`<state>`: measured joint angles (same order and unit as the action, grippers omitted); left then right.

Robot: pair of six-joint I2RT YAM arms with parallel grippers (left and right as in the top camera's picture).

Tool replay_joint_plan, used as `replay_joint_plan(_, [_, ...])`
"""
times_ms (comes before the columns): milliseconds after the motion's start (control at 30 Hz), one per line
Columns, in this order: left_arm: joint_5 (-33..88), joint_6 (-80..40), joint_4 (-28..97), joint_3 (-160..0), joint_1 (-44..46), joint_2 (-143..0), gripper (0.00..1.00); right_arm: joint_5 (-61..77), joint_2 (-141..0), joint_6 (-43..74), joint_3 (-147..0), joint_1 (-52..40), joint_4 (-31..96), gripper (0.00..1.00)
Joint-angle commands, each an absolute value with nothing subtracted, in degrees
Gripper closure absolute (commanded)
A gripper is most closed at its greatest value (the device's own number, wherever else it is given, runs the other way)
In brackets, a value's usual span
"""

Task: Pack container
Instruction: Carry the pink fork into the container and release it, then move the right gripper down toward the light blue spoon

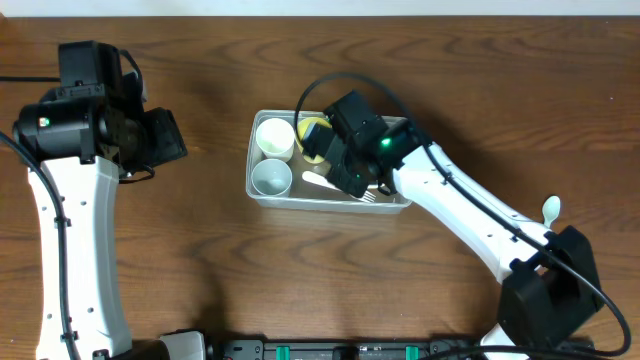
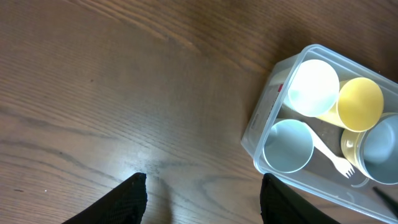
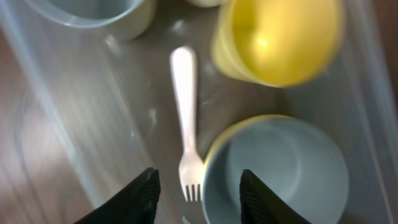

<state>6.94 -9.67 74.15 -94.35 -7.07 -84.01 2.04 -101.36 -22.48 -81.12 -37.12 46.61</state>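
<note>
While the clear plastic rectangular container (image 1: 251, 168) sits mid-table overhead, the right gripper (image 1: 348, 178) covering part of it and a white plastic spoon (image 1: 550, 210) well apart, the left wrist view shows the left gripper (image 2: 204, 202) spread above the brown wooden table (image 2: 93, 93), the container's red label (image 2: 280, 87) unreadable, and the right wrist view shows the right gripper's jaws apart over a white plastic fork (image 3: 185, 93) inside.

Clear container (image 1: 300, 201); white fork (image 3: 185, 106); yellow cup (image 2: 360, 102).

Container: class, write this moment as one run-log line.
container: fork inside | right gripper: open over fork | left gripper: open, empty, apart from container
</note>
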Motion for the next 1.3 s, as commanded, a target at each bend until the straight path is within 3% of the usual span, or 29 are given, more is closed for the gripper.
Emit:
replay_joint_plan(0, [6.9, -9.9, 74.3, -94.2, -7.3, -84.2, 0.41, -2.9, -96.6, -7.6, -81.5, -34.1, 46.0, 0.23])
replay_joint_plan(33, [6.9, -9.9, 74.3, -94.2, -7.3, -84.2, 0.41, -4.3, -95.0, -3.9, -81.6, -32.8, 46.2, 0.12])
replay_joint_plan(200, [6.9, -9.9, 74.3, -94.2, -7.3, -84.2, 0.41, -4.9, -85.7, 7.2, -81.6, -22.2, 48.4, 0.02])
replay_joint_plan(400, [6.9, -9.9, 74.3, -94.2, -7.3, -84.2, 0.41, -4.1, -76.8, 17.6, -81.6, -0.5, 57.0, 0.01])
replay_joint_plan(667, [6.9, -9.9, 74.3, -94.2, -7.3, -84.2, 0.41, -3.0, -80.0, 15.5, -78.5, 27.1, 65.6, 0.01])
replay_joint_plan(867, [6.9, -9.9, 74.1, -94.2, -7.3, -84.2, 0.41, -2.9, -87.9, 14.0, -72.1, 33.0, 64.8, 0.01])
replay_joint_plan(1267, [6.9, -9.9, 74.0, -94.2, -7.3, -84.2, 0.41, -2.5, -103.5, 11.5, -65.3, 31.1, 57.2, 0.01])
